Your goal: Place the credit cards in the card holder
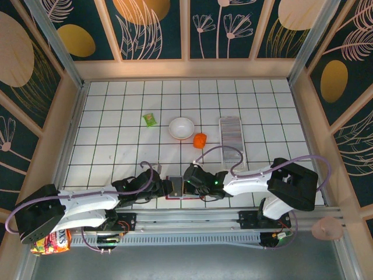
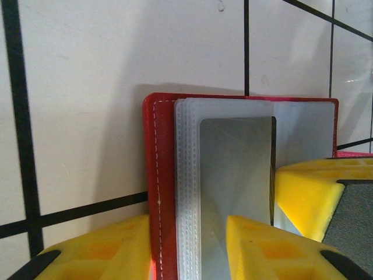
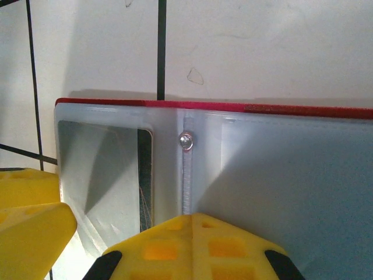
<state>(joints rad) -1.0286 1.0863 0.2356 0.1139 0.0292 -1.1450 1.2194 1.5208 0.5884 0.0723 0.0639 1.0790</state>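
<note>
The dark red card holder (image 1: 175, 197) lies open at the near edge of the table, between both grippers. In the left wrist view its red stitched cover (image 2: 152, 175) frames a stack of clear sleeves, and one grey card (image 2: 236, 169) sits in a pocket. My left gripper (image 2: 187, 256) (image 1: 168, 186) is open, its fingers apart over the holder's left edge and the card. My right gripper (image 3: 195, 219) (image 1: 187, 186) is shut, its tips resting on the holder's pale inside (image 3: 280, 175) just below the snap (image 3: 186, 140). The pocketed card (image 3: 99, 163) lies to the left. More credit cards (image 1: 230, 129) form a ribbed row.
The cards stand in a clear oblong tray (image 1: 232, 153) at mid right. A white bowl (image 1: 181, 128), an orange object (image 1: 200, 140) and a green packet (image 1: 150, 119) lie further back. A snack packet (image 1: 49, 240) sits by the left arm's base. Wooden walls enclose the table.
</note>
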